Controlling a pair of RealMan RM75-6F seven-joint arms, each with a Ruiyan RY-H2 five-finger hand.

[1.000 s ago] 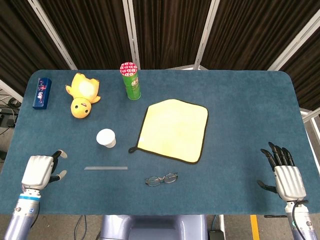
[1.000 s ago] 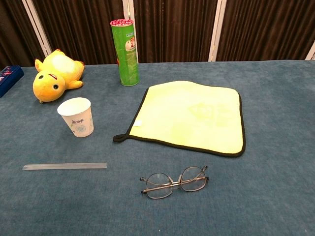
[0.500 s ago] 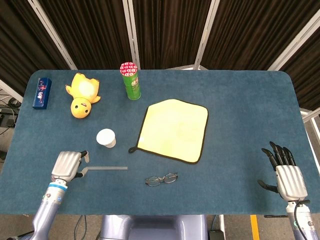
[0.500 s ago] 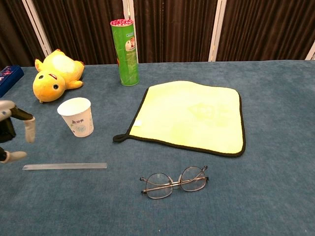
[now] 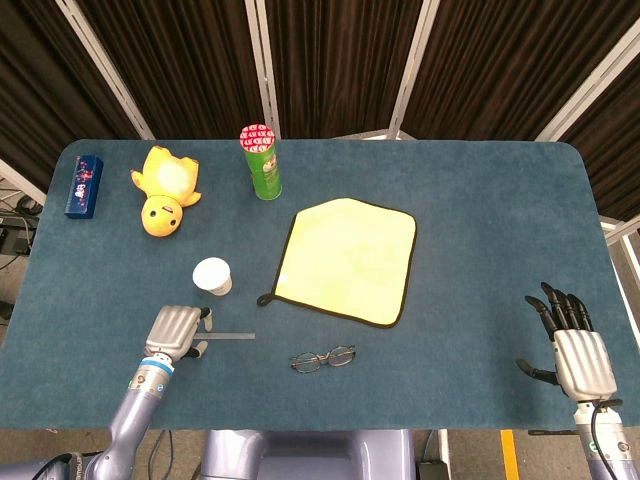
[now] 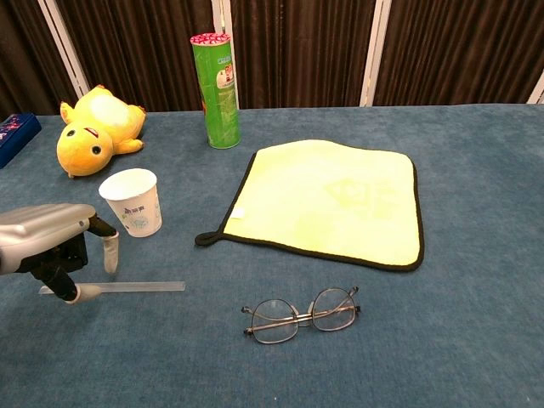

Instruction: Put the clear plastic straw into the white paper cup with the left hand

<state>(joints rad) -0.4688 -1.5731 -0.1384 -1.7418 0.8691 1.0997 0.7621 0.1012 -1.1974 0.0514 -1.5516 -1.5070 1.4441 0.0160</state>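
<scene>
The clear plastic straw [image 5: 232,336] [image 6: 136,286] lies flat on the blue table, in front of the upright white paper cup [image 5: 212,276] [image 6: 133,202]. My left hand [image 5: 178,330] [image 6: 51,245] hovers over the straw's left end with its fingers apart and pointing down; the thumb tip sits at or just beside the straw, and nothing is gripped. The cup stands a short way behind and to the right of this hand. My right hand [image 5: 575,348] stays at the table's front right edge, fingers spread and empty; only the head view shows it.
A pair of glasses [image 5: 323,358] [image 6: 299,314] lies right of the straw. A yellow cloth [image 5: 347,260] [image 6: 327,200] is spread mid-table. A green can [image 5: 261,161] [image 6: 215,89], a yellow plush duck [image 5: 166,189] [image 6: 92,129] and a blue box [image 5: 84,185] stand at the back left.
My left hand has travelled right from the table's front left edge and now covers the straw's left end. The straw, the cup and my right hand have stayed put.
</scene>
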